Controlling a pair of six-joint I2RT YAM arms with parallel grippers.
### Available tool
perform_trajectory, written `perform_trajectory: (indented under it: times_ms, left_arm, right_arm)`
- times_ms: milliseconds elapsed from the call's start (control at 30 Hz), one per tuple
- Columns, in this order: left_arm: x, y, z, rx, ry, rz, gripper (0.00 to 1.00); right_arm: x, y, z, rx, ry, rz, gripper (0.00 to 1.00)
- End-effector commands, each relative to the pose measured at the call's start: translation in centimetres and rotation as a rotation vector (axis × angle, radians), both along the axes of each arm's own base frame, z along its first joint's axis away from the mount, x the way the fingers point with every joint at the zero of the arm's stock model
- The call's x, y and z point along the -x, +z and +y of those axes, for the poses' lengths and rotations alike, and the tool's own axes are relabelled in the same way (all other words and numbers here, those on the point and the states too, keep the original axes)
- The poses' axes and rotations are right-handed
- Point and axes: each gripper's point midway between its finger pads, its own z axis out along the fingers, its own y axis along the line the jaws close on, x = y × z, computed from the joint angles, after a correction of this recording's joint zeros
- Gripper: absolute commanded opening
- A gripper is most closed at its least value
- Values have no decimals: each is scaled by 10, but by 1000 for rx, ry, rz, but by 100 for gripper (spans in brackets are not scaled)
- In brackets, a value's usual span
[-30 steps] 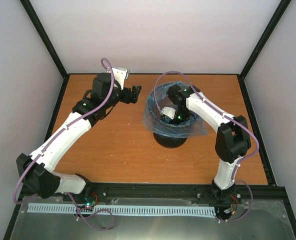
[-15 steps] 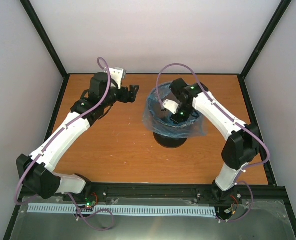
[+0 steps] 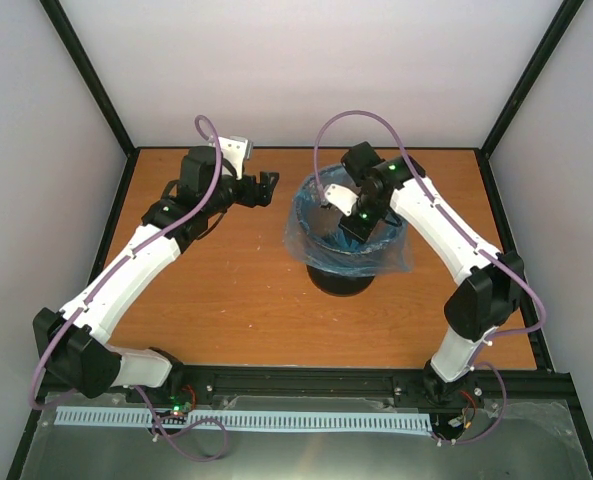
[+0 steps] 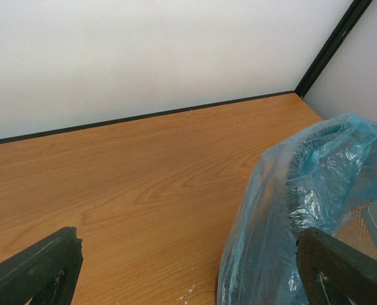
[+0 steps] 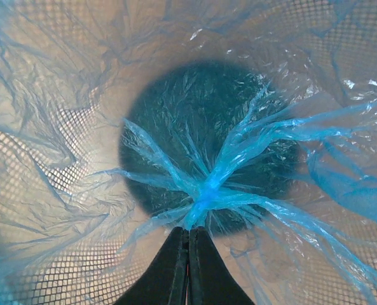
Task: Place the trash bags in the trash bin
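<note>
Here the counter (image 3: 236, 290) is the biggest thing in view, and the black mesh bin (image 3: 341, 280) stands upright on it. The blue bag (image 3: 306, 238) already lines the bin. Its mouth is folded over the rim and hangs down the outside wall, and the rest sags inside toward the dark base.

The left arm waits to the left of the bin, near the rim but apart from it. The left pincer (image 3: 268, 186) has its jaws spread wide and holds nothing. The right arm reaches over the bin from the right, and the right pincer (image 5: 188, 232) is down inside. Its jaws are pressed together on a gathered twist of film, with taut strands fanning out from the tips.

The danger, as I judge it, lies in that pinch. If the right pincer rises without letting go, it could drag the liner up out of the bin, peel the fold off the rim, tear the thin film, or tilt the light bin. The wide left pincer could also snag the overhang if it drifts closer.
</note>
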Motion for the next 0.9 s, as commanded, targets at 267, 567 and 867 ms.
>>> perform_trajectory:
  times_ms: [267,567,867]
  left_arm:
    - [1,14,0,30,-6,-34,93]
    - [5,18,6,30,13,-51,98]
    - [15,23,7,70,17,9,99]
  right_arm:
    - [-9,62,5,-118,-15,-144,5]
    - [-32,164,-38,-467,-275,-487,53]
    - [-16,167,-142,-556,-664,-690,84]
